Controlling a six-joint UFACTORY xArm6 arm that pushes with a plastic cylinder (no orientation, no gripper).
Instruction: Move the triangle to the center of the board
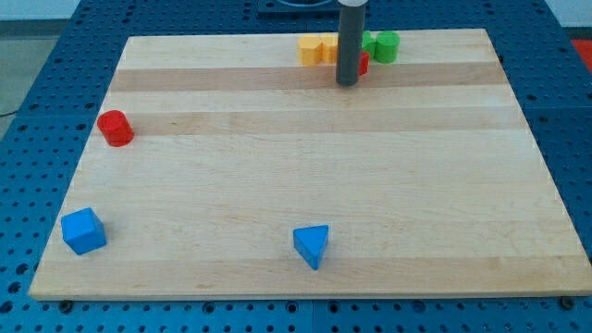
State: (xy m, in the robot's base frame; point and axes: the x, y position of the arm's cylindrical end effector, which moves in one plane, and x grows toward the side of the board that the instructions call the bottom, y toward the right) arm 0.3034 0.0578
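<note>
The blue triangle [312, 245] lies near the view's bottom edge of the wooden board [305, 166], a little right of the middle. My tip [347, 83] is far from it, near the view's top, touching down just below a cluster of blocks. A small red block [363, 64] shows partly behind the rod, right beside the tip.
At the view's top sit two yellow blocks [311, 49] [329, 47] left of the rod and two green blocks [386, 46] [369, 41] right of it. A red cylinder [116, 128] stands at the left. A blue cube [83, 230] is at the bottom left.
</note>
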